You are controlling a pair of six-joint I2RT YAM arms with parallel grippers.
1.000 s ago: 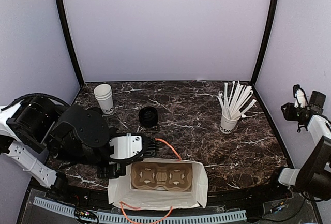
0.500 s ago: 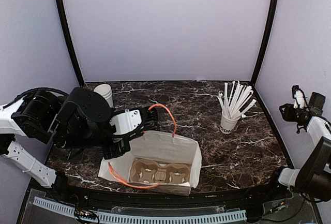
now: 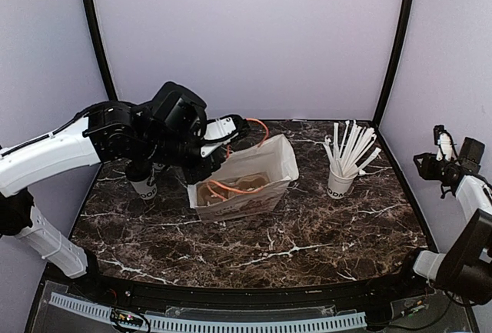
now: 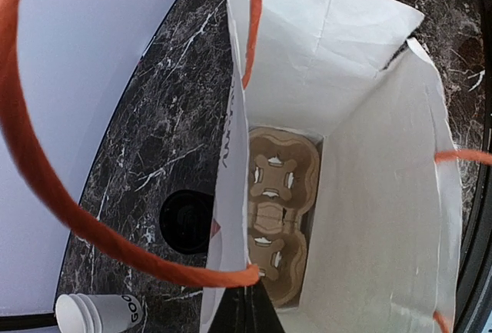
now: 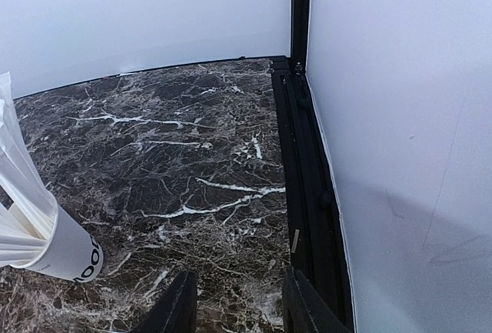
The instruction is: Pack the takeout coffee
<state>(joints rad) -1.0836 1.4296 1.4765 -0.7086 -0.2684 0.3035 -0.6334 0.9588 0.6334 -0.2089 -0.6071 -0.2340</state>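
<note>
The left claw [image 4: 234,314] is pinched shut on the rim of the paper bag [image 3: 246,208]. One dark finger shows inside the near wall in the wrist view, and an orange handle [image 4: 46,187] loops loose around the camera. The bag hangs tilted over the back middle of the worktop [image 3: 307,233], its mouth gaping. I cannot tell whether its base touches down. A cardboard cup carrier [image 4: 277,218] lies flat on the bag's floor.

Black lids lie on the worktop just outside the bag's left wall as the wrist camera sees it. The overhead camera shows the lidded coffee left of the bag. The stack of white cups [image 3: 144,187] is near the arm, and the cup of straws [image 3: 340,183] is well apart to the right.

The step seems to be setting the bag down ready for loading. Done well, that means:
- lowering it until the base sits flat and the walls stand upright
- keeping the wall clear of the black lids, which are close enough to be knocked
- letting go only once the mouth holds open and the handle is not draped across it

The right claw [image 5: 240,291] holds nothing, with its fingers spread, far off at the right edge.
</note>
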